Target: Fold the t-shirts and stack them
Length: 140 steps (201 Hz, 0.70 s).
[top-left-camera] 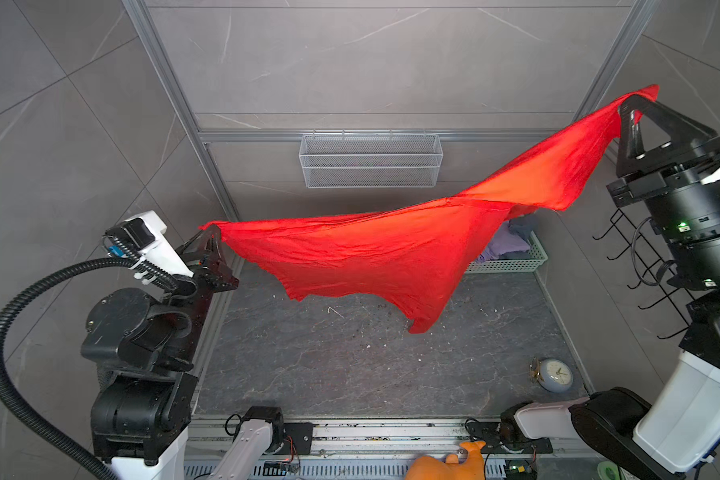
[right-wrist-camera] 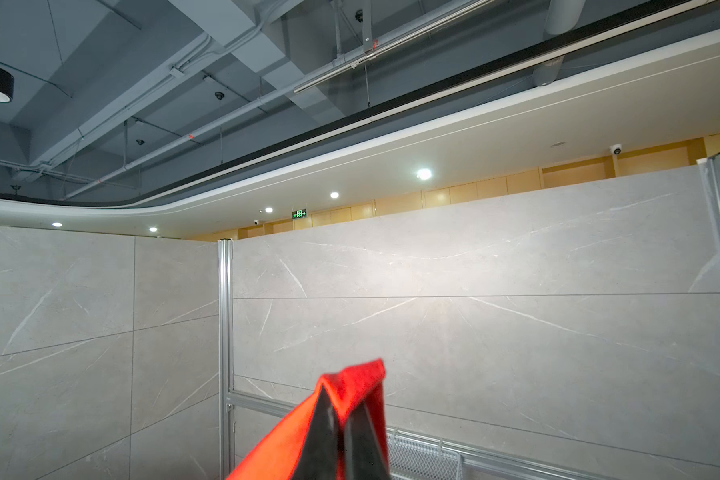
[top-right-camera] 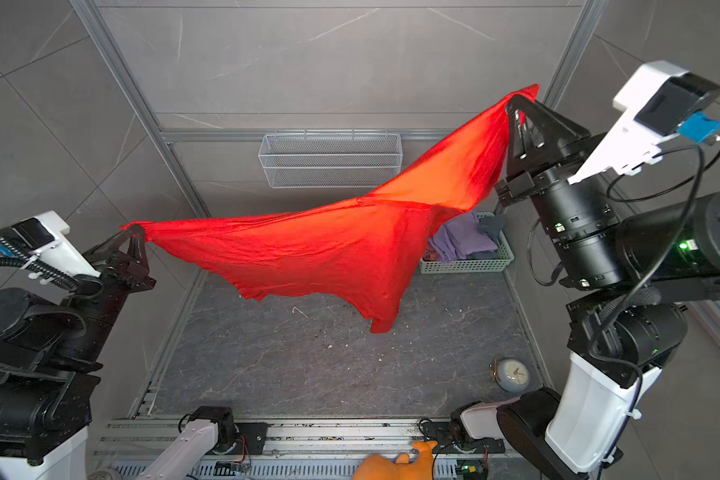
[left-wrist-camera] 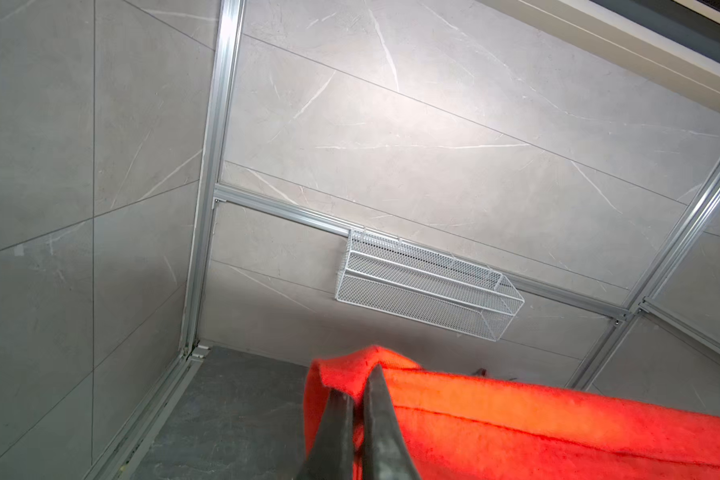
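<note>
**Red shirt up in the air, no folds made yet**

The big bright red cloth t-shirt [top-left-camera: 371,253] hung in the air over the dark grey stone worktop [top-left-camera: 350,374]. It was stretched between the two arms and did not touch the worktop.

In a top view the left pincer [top-left-camera: 213,236] was at about 9 o'clock, pinched tight on one corner of the red shirt. The right pincer [top-left-camera: 634,104] was up high at about 2 o'clock, pinched tight on another corner. That side was much higher, so the shirt sloped, and a loose bit dangled down near the middle.

No fold showed in it. It looked like the arms were only spreading it out, so it could be laid flat.

More shirts sat in the pale green plastic basket [top-right-camera: 466,265] at about 2 o'clock on the worktop. There was a crumpled lavender purple cloth shirt [top-right-camera: 462,241] and a dark grey cloth shirt [top-right-camera: 491,226]. A bit of pink peeked out too, but it was too hidden to tell much.

None of them was folded, and no stack lay on the worktop. So I think nearly the whole job was left: lay the red shirt down, fold it, then fold the others and pile them up.
</note>
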Each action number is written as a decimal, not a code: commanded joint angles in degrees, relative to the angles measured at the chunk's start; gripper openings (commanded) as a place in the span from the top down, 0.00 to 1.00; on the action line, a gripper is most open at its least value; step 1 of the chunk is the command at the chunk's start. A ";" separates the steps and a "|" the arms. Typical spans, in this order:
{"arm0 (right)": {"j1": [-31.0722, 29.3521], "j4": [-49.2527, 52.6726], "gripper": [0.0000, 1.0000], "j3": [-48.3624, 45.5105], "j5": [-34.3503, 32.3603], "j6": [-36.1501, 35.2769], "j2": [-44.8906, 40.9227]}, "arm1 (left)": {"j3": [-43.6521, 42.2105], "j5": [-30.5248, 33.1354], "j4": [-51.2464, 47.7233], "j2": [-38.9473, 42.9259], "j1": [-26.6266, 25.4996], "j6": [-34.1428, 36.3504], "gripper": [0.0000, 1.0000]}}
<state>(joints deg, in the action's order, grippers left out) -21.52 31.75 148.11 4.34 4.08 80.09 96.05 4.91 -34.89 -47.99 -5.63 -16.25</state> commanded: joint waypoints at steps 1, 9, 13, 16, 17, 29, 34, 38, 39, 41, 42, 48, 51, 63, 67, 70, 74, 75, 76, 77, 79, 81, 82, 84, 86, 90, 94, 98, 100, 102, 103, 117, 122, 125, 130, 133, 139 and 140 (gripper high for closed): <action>-0.04 -2.64 1.00 -3.37 -1.50 -2.26 4.04 | -0.05 0.49 3.01 -4.67 0.17 2.90 1.00; -0.01 -3.81 1.00 -4.14 -1.84 -2.39 5.40 | -0.48 0.84 3.53 -6.14 0.18 2.74 1.00; -0.07 -3.94 1.00 -4.10 -2.08 -2.42 6.04 | -0.82 1.08 3.79 -6.92 0.18 2.55 1.00; -0.02 -4.05 1.00 -3.81 -2.42 -2.56 7.00 | -1.19 1.30 4.12 -7.52 0.18 2.52 1.00; -0.02 -4.06 1.00 -3.76 -2.50 -2.61 7.27 | -1.29 1.32 4.26 -7.67 0.18 2.53 1.00; -0.05 -4.11 1.00 -2.72 -3.38 -3.11 10.35 | -2.75 1.70 5.71 -10.02 0.18 2.50 1.00; -0.01 -4.24 1.00 -2.43 -3.70 -3.35 11.70 | -3.34 2.36 6.31 -11.06 0.17 2.44 1.00; -0.03 -4.39 1.00 -2.12 -3.77 -3.51 12.73 | -3.84 2.94 6.79 -11.90 0.17 2.37 1.00; -0.07 -4.44 1.00 -2.08 -3.79 -3.57 12.99 | -3.98 3.06 6.91 -12.06 0.18 2.37 1.00; -0.04 -4.43 1.00 -1.97 -3.80 -3.65 13.38 | -4.21 3.28 7.20 -12.53 0.18 2.37 1.00; -0.03 -4.42 1.00 -1.83 -3.85 -3.69 13.66 | -4.30 3.41 7.29 -12.73 0.18 2.36 1.00; -0.06 -4.57 1.00 -1.15 -4.24 -3.92 15.59 | -4.97 4.10 8.35 -14.06 0.18 2.46 1.00; -0.06 -4.65 1.00 -0.87 -4.41 -3.92 16.37 | -5.28 4.40 9.01 -14.61 0.18 2.53 1.00; -0.02 -5.06 1.00 0.37 -5.03 -3.91 19.86 | -5.63 5.55 10.49 -17.76 0.13 2.52 1.00; -0.05 -5.18 1.00 0.42 -5.16 -3.96 21.12 | -5.49 5.63 10.89 -18.98 0.18 2.54 1.00; -0.02 -5.28 1.00 0.47 -5.25 -4.02 22.07 | -5.39 5.73 11.21 -19.92 0.17 2.64 1.00; -0.02 -5.37 1.00 2.12 -5.59 -4.00 23.29 | -5.21 5.74 11.56 -21.22 0.18 2.63 1.00; -0.02 -5.37 1.00 2.12 -5.59 -4.00 23.29 | -5.15 5.74 11.67 -21.51 0.18 2.63 1.00; -0.04 -5.44 1.00 2.56 -5.75 -3.99 23.93 | -5.11 5.73 11.73 -21.92 0.18 2.63 1.00; -0.03 -5.46 1.00 2.72 -5.79 -4.03 24.26 | -5.05 5.73 11.84 -22.21 0.18 2.67 1.00; -0.02 -5.51 1.00 3.02 -5.93 -4.07 24.77 | -4.92 5.88 12.04 -22.78 0.18 2.64 1.00; -0.02 -5.59 1.00 3.40 -6.06 -4.05 25.53 | -4.80 5.92 12.17 -23.36 0.18 2.67 1.00; 0.03 -5.57 1.00 3.54 -6.12 -4.02 25.80 | -4.72 5.96 12.24 -23.81 0.22 2.69 1.00; -0.04 -5.56 1.00 3.65 -6.20 -4.00 26.07 | -4.58 6.03 12.36 -24.48 0.26 2.73 1.00; -0.02 -5.56 1.00 4.27 -6.37 -4.07 27.09 | -4.43 6.07 12.49 -25.26 0.26 2.76 1.00; -0.02 -5.64 1.00 5.14 -6.68 -4.20 28.33 | -4.03 6.21 12.73 -26.68 0.33 2.72 1.00; -0.02 -5.64 1.00 6.17 -7.23 -4.33 29.65 | -3.53 6.25 12.95 -28.04 0.44 2.76 1.00; 0.06 -5.58 1.00 7.06 -7.70 -4.38 30.67 | -2.98 6.26 13.06 -29.42 0.67 2.80 1.00; 0.07 -5.56 1.00 7.62 -8.01 -4.42 31.25 | -2.60 6.15 13.09 -30.03 0.74 2.80 1.00; 0.12 -5.49 1.00 8.68 -8.37 -4.57 32.28 | -2.24 6.10 13.10 -30.71 0.85 2.85 1.00; 0.09 -5.39 1.00 8.95 -8.51 -4.63 32.56 | -1.95 6.09 13.10 -31.05 0.91 2.83 1.00; 0.37 -4.41 1.00 14.84 -10.55 -5.15 36.94 | 1.69 4.93 12.69 -35.51 1.91 2.70 1.00; 0.57 -4.12 1.00 16.79 -11.18 -5.35 38.09 | 3.10 4.36 12.51 -36.88 2.36 2.57 1.00; 0.68 -3.95 1.00 18.00 -11.41 -5.38 38.66 | 4.11 3.86 12.41 -37.48 2.60 2.42 1.00; 0.84 -3.86 1.00 19.22 -11.80 -5.48 39.22 | 5.57 3.11 12.31 -38.42 3.14 2.14 1.00; 0.84 -3.81 1.00 20.02 -12.25 -5.48 39.43 | 6.50 2.71 12.31 -38.87 3.32 2.04 1.00; 0.87 -3.72 1.00 21.21 -13.12 -5.52 39.39 | 8.07 1.87 12.28 -39.46 3.82 1.86 1.00; 0.87 -3.71 1.00 21.36 -13.17 -5.59 39.33 | 8.30 1.78 12.29 -39.51 3.85 1.85 1.00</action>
<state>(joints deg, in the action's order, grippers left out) -21.37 30.30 161.45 -4.08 0.08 119.83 95.98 8.69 -26.72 -86.50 -3.95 -14.74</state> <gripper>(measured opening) 0.053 0.055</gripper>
